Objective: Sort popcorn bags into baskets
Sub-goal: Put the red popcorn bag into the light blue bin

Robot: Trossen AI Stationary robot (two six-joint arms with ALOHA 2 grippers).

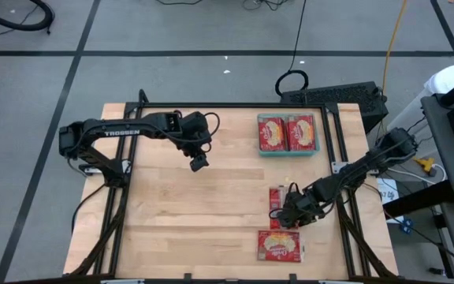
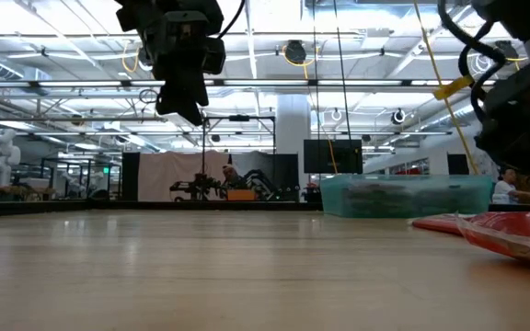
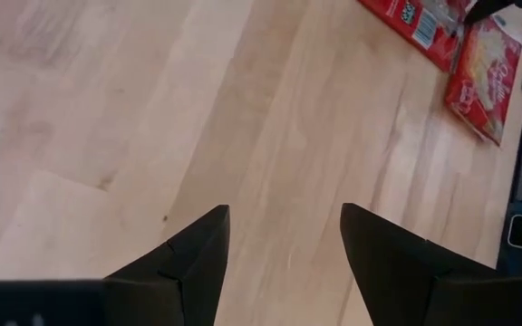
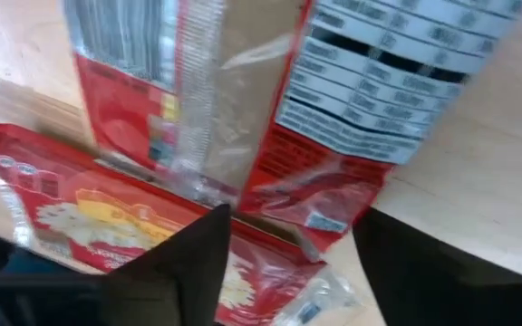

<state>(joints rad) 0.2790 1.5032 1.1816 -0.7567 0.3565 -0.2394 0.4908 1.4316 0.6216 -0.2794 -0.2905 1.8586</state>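
1. Hovering low over the near right part of the wooden table point(image 1: 195, 213), the right gripper point(image 1: 288, 214) has its two dark fingers point(image 4: 184, 272) spread apart with nothing clamped between them.
2. Just under that gripper lies a popcorn bag point(image 1: 275, 198) turned back-side up, its red-and-silver back with the printed label filling the right wrist view point(image 4: 243, 100); the bag's near end sits in the gap between the fingers.
3. Partly beneath this bag, on its near side, lies a second packet point(image 1: 279, 246) face up, showing the yellow popcorn picture; the two overlap at their edges in the right wrist view point(image 4: 89, 217).
4. Farther back on the right side stands the teal basket point(image 1: 288, 151), well apart from the gripper, with two packets point(image 1: 288, 132) lying flat side by side in it.
5. Raised above the left-centre of the table, the left gripper point(image 1: 199, 163) hangs over bare wood with its fingers point(image 3: 188, 263) apart and empty, well apart from every packet.
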